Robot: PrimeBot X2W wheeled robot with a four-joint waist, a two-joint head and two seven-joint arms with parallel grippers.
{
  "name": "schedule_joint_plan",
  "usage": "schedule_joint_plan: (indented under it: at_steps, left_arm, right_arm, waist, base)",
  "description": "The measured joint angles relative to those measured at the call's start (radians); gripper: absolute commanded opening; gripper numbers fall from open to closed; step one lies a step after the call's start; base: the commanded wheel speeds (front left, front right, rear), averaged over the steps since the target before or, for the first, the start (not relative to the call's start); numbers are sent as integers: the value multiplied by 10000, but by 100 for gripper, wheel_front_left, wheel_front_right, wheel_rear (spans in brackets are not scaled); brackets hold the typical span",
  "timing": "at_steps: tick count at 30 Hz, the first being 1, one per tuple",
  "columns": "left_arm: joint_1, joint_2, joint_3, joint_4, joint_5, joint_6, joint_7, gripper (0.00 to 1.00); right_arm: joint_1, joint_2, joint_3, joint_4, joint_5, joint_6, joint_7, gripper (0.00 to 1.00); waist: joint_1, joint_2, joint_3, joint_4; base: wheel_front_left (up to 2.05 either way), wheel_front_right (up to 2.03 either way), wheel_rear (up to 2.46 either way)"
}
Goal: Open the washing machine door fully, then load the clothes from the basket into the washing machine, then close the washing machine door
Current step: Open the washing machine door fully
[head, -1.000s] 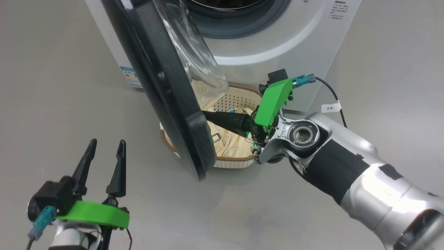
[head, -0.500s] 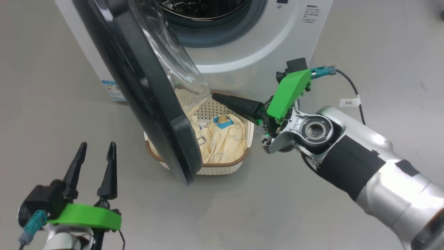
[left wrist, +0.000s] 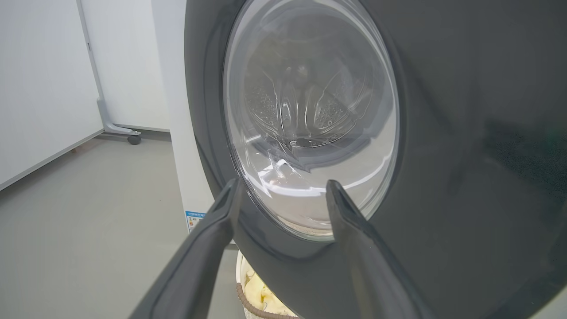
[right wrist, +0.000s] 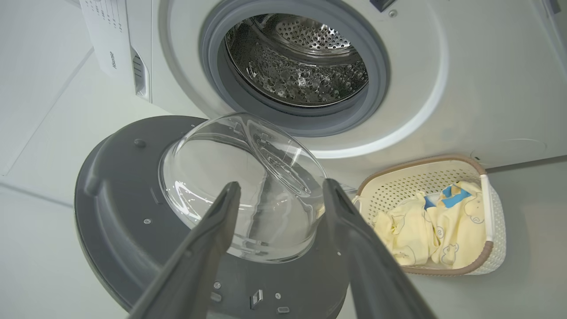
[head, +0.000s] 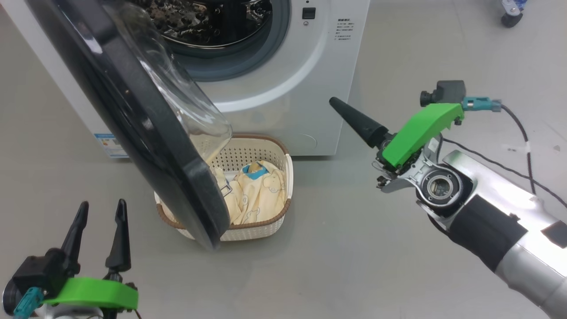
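In the head view, the clothes [head: 259,195] are seen in the basket [head: 266,232], half hidden by the washing machine door [head: 133,124]. In the left wrist view the left gripper [left wrist: 283,182] is parked, jaws spread. In the right wrist view the right gripper [right wrist: 281,184] is held clear, jaws spread, likely for a garment.

Lab-like room, washing machine [head: 283,88], bare grey floor [head: 354,266], wheeled partition [left wrist: 44,88]

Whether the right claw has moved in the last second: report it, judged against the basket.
Yes. The right claw was over the basket beside the washing machine door; it has pulled back to the basket's right, clear of it.
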Motion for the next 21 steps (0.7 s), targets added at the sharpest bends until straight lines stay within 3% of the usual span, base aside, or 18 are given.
schedule_joint_plan:
  at_steps: [5, 10, 16, 21]
  left_arm:
    - [122, -17, 105, -2, 84, -2, 0, 100]
    - [360, -81, 207, -6, 138, -2, 0, 100]
    - [670, -196, 464, -42, 251, -2, 0, 100]
    - [876, -339, 606, -119, 347, -2, 0, 100]
  right_arm:
    - [202, -357, 203, -2, -1300, 0, -1519, 100]
    - [555, -571, -71, 512, -3185, 0, -2125, 100]
    - [1840, -443, -3335, 688, -7229, 0, -2165, 100]
    - [4073, 355, -5561, -125, -10351, 2, -2167, 100]
  waist:
    - [0, 0, -126, -198]
    - [0, 0, -293, -352]
    - [0, 0, -480, -519]
    - [0, 0, -657, -601]
  base:
    - [0, 0, 0]
    - [0, 0, 0]
    - [0, 0, 0]
    - [0, 0, 0]
